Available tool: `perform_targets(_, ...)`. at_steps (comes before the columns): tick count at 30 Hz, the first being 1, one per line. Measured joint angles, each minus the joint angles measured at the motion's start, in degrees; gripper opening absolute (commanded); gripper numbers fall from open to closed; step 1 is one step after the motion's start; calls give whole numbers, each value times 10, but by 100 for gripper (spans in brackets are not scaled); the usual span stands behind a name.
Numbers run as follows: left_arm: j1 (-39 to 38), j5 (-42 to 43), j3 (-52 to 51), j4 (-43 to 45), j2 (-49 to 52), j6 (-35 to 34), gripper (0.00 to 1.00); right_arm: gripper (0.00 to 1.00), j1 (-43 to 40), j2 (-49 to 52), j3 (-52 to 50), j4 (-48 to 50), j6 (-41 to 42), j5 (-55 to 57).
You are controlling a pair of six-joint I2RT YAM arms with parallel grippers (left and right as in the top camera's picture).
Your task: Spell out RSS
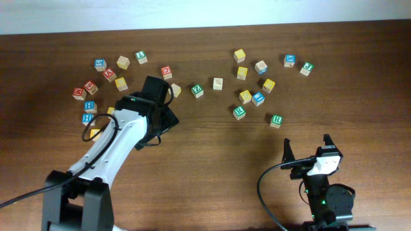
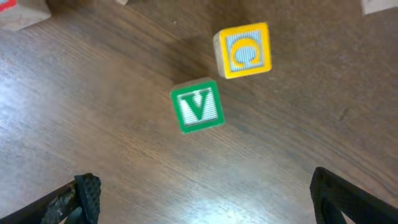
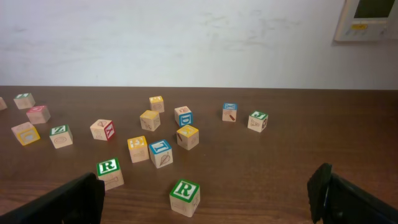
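Two cubes with a green R face stand right of centre. One R cube (image 1: 276,120) (image 3: 185,191) is nearest my right gripper, the other R cube (image 1: 239,113) (image 3: 108,167) is to its left. Several yellow-topped cubes (image 1: 245,96) (image 3: 137,146) sit behind them, their letters too small to read, so I cannot pick out an S. My right gripper (image 1: 308,146) (image 3: 205,208) is open and holds nothing, short of the nearer R cube. My left gripper (image 1: 166,110) (image 2: 208,205) is open over bare wood, near a green V cube (image 2: 198,106) (image 1: 197,90) and a yellow C cube (image 2: 244,51).
A cluster of red, blue and yellow cubes (image 1: 108,74) lies at the far left beside my left arm (image 1: 109,144). Blue cubes (image 1: 258,98) and a green one (image 1: 306,68) are mixed into the right group. A pale wall (image 3: 186,43) rises behind the table.
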Motion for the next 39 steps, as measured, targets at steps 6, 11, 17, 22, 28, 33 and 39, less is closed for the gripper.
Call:
perform_targets(6,0,-25,-1,46,0,0,99,98,0,0,0,0,0,0)
perform_targets(11,0,-33,-1,63,0,44,99,98,0,0,0,0,0,0)
perform_targets(17,0,12,99,31,6,258,99,98,0,0,0,0,0,0)
perform_targets(22,0,30,258,-42,7,355,99,98,0,0,0,0,0,0)
perform_targets(28,-1,21,306,-56,8,392,99,98,0,0,0,0,0,0)
perform_targets(33,7,-7,306,-66,29,400,99,98,0,0,0,0,0,0)
perform_targets(39,58,-9,306,-72,97,353,99,98,0,0,0,0,0,0)
